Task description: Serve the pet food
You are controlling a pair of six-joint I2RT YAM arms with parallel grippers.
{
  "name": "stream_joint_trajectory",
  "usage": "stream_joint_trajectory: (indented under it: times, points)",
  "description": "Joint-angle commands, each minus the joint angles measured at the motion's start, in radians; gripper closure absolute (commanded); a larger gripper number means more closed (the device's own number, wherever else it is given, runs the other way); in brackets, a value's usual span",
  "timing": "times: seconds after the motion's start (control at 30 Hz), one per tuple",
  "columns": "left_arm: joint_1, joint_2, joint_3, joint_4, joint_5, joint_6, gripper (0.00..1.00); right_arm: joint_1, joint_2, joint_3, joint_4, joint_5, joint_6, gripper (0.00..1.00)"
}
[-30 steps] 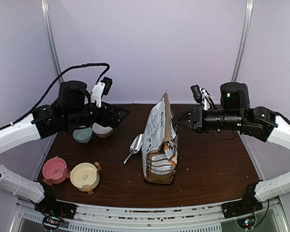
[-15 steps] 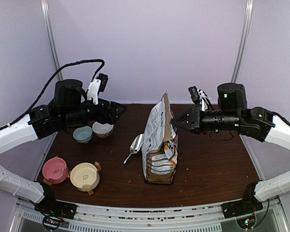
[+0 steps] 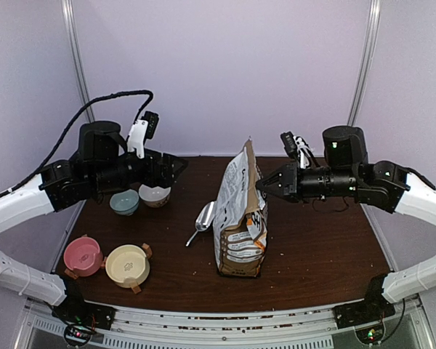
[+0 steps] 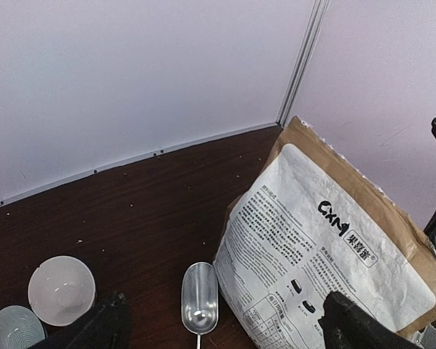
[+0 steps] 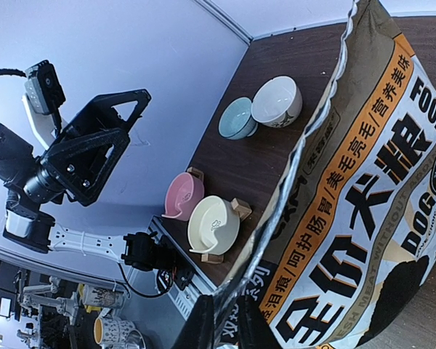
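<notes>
Dark tabletop [image 3: 312,247], left fingers [image 4: 105,326] wide, empty

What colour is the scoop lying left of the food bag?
Shiny silver; the scoop shows best in the left wrist view.

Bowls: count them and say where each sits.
4: blue-grey bowl and white bowl at back left; pink bowl and cream bowl at front left. The bag may hide others.

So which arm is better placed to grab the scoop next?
Likely left. The scoop lies on the left side of the bag, ahead of the open left gripper. The right gripper sits at the bag's top edge, the bag blocking its way.
</notes>
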Motion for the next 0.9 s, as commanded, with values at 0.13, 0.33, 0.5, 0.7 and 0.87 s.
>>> stream_joint_trajectory:
  times: [0.13, 0.33, 0.5, 0.7, 0.87]
  points:
    - [-0.002, -0.023, -0.01, 0.048, -0.016, -0.008, 0.05, 0.008, 0.015, -0.007, -0.011, 0.01, 0.012, 0.87]
    - [-0.002, -0.018, 0.0, 0.052, 0.0, -0.014, 0.05, 0.008, 0.026, -0.019, 0.041, -0.019, 0.02, 0.91]
    - [-0.003, -0.008, 0.032, 0.065, 0.062, -0.059, 0.05, 0.008, 0.065, -0.027, 0.174, -0.106, 0.066, 1.0]
    - [-0.002, 0.048, 0.064, 0.149, 0.234, -0.156, 0.05, 0.01, 0.103, -0.034, 0.28, -0.13, 0.098, 1.0]
    - [-0.006, 0.126, 0.066, 0.251, 0.394, -0.255, 0.06, 0.017, 0.116, -0.077, 0.394, -0.164, 0.133, 1.0]
